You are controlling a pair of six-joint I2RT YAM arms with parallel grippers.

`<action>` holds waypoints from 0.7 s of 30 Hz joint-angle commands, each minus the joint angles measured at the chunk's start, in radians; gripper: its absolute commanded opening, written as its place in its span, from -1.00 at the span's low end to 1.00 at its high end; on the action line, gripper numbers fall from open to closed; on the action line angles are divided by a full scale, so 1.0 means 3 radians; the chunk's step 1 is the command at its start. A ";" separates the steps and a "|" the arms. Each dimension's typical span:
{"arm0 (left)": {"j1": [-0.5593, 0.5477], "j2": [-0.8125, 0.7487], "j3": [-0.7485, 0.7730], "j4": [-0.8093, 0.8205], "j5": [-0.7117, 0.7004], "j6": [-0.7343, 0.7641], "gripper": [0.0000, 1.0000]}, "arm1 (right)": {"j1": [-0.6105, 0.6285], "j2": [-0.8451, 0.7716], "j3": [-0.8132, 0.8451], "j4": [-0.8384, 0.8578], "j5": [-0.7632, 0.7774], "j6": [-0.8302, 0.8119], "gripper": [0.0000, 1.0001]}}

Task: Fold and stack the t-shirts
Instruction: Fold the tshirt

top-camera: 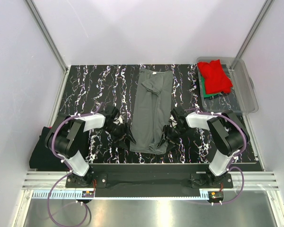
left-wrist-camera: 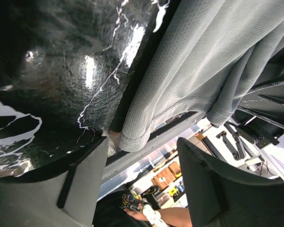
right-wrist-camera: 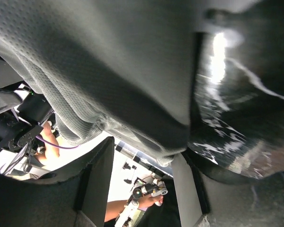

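1. Black marbled surface [top-camera: 94, 85] inside white walls. Grey t-shirt [top-camera: 151, 109] laid down the middle as a long narrow strip, collar at the far end, hem toward the arm bases.
2. Clear tub [top-camera: 248, 106] at far right, holding red t-shirt [top-camera: 215, 75] on top of green t-shirt [top-camera: 206, 91]. Black cloth [top-camera: 38, 151] off the near left edge, maybe another shirt, cannot tell.
3. Left pincer [top-camera: 125, 135] and right pincer [top-camera: 170, 135] flanking the near hem, one at each corner. Both released, jaws spread, gripping nothing.
4. Biggest risk, as a judgement: uneven lift. Biting on one side first likely to skew the whole strip and undo the lengthwise fold.
5. Next risk: catching the top layer only. Folded edges lying in layers, so a shallow bite likely to peel them apart.
6. Smaller risk: fingertips skidding on the glossy surface, or shoving the hem into a bunch instead of getting under it.
7. Top view only: full strip, tub, both arms, evenness of the two approaches. Jaw gap hard to read there, dark on dark.
8. Left wrist only: left hem corner [left-wrist-camera: 132, 139], rounded, sitting between spread fingers [left-wrist-camera: 80, 189], not pinched.
9. Right wrist only: layered folded edge [right-wrist-camera: 85, 118] just above the spread fingers [right-wrist-camera: 99, 179]. Blurred, so contact with the cloth not clear.
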 commanded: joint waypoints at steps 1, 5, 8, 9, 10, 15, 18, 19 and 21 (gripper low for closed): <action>-0.0055 0.0141 -0.0034 0.0078 -0.0235 0.0039 0.30 | 0.0083 0.0062 0.0069 0.0148 0.0004 0.0078 0.14; -0.0060 0.0162 -0.0044 0.0089 -0.0256 0.0024 0.11 | 0.0114 0.0098 0.0064 0.0143 0.0015 0.0088 0.01; -0.0065 0.0157 -0.0075 0.0109 -0.0245 0.0009 -0.05 | 0.0114 0.0103 0.0044 0.0143 0.0004 0.0104 -0.16; -0.0060 0.0157 -0.0080 0.0124 -0.0240 -0.0001 -0.13 | 0.0114 0.0098 0.0023 0.0143 0.0009 0.0109 -0.21; -0.0065 0.0157 -0.0095 0.0134 -0.0225 -0.0007 -0.19 | 0.0114 0.0093 0.0008 0.0148 0.0004 0.0109 -0.35; -0.0065 0.0157 -0.0106 0.0185 -0.0189 -0.0012 -0.52 | 0.0114 -0.0014 -0.0074 0.0255 -0.0032 0.0129 -0.91; -0.0060 0.0147 -0.0065 0.0155 -0.0230 0.0024 -1.00 | 0.0104 -0.0121 -0.0125 0.0312 -0.0067 0.0150 -1.00; -0.0050 0.0116 -0.0014 0.0145 -0.0245 0.0039 -1.00 | 0.0078 -0.0168 -0.0135 0.0307 -0.0093 0.0140 -1.00; -0.0024 0.0060 0.0058 0.0104 -0.0250 0.0080 -1.00 | 0.0027 -0.0361 -0.0146 0.0292 -0.0164 0.0145 -1.00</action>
